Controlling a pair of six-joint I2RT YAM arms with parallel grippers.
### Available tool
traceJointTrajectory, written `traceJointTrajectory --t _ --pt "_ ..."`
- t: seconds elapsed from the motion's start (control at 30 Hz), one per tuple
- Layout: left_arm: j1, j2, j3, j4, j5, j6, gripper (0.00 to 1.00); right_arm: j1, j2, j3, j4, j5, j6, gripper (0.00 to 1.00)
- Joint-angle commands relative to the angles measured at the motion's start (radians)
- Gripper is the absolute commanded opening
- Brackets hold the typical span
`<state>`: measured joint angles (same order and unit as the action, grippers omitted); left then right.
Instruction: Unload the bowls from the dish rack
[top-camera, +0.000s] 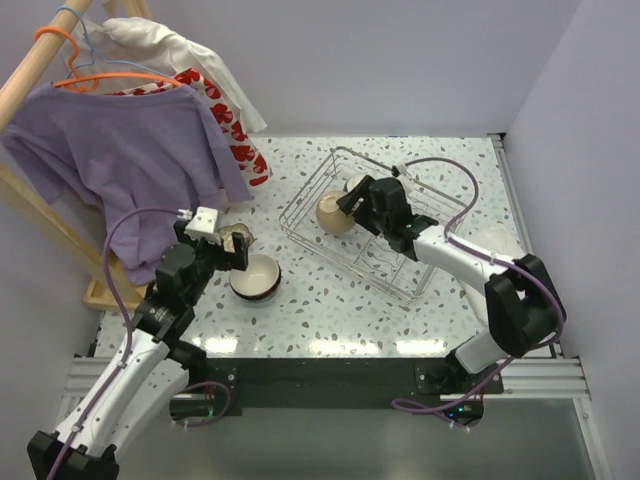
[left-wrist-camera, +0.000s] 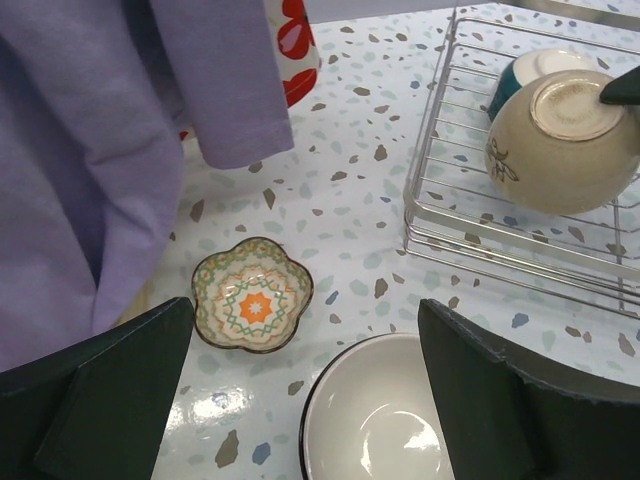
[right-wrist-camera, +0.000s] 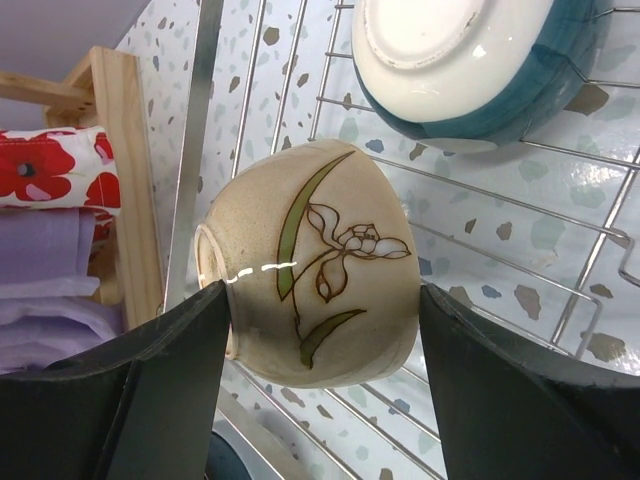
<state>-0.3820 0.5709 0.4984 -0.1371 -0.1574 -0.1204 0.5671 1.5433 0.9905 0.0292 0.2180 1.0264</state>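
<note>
Tan bowl (right-wrist-camera: 310, 250), painted with a leaf and a flower: we log it inside the dish rack (top-camera: 395, 265), toward its left side, tipped so that its foot ring faces the left wrist camera. It sits between the right fingers (right-wrist-camera: 130, 400). These stand apart, one by the foot and one by the rim, both close against it. We cannot tell whether they press it.

Teal bowl (right-wrist-camera: 500, 95), white foot upward: in the rack, just beside the tan bowl and outside the right fingers' span.

White-lined bowl (left-wrist-camera: 375, 425), dark rim: upright on the speckled bench (top-camera: 330, 312), outside the rack and near its left corner. The left fingers (left-wrist-camera: 100, 400) hang over it, spread wide and holding nothing. We place the bowl below the gap between them.

Small flower-shaped dish (left-wrist-camera: 253, 295), orange and green pattern: on the bench just beside that bowl.

Purple shirt (top-camera: 120, 150): hanging at the bench's left side.
</note>
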Motion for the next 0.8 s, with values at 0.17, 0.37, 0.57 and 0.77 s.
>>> traceJointTrajectory --t 0.17,0.37,0.57,0.77 --pt "-0.009 0.046 0.016 0.106 0.095 0.042 1.00 -0.010 -0.110 0.112 -0.053 0.012 -0.182 0.00" --pt "-0.009 0.032 -0.011 0.122 0.088 0.047 1.00 -0.010 -0.118 0.154 -0.115 -0.028 -0.393 0.00" --pt "-0.009 0.041 -0.014 0.122 0.136 0.050 1.00 -0.010 -0.108 0.194 -0.123 -0.118 -0.613 0.00" --pt "-0.009 0.064 -0.008 0.122 0.151 0.048 1.00 -0.010 -0.052 0.260 -0.175 -0.207 -0.781 0.00"
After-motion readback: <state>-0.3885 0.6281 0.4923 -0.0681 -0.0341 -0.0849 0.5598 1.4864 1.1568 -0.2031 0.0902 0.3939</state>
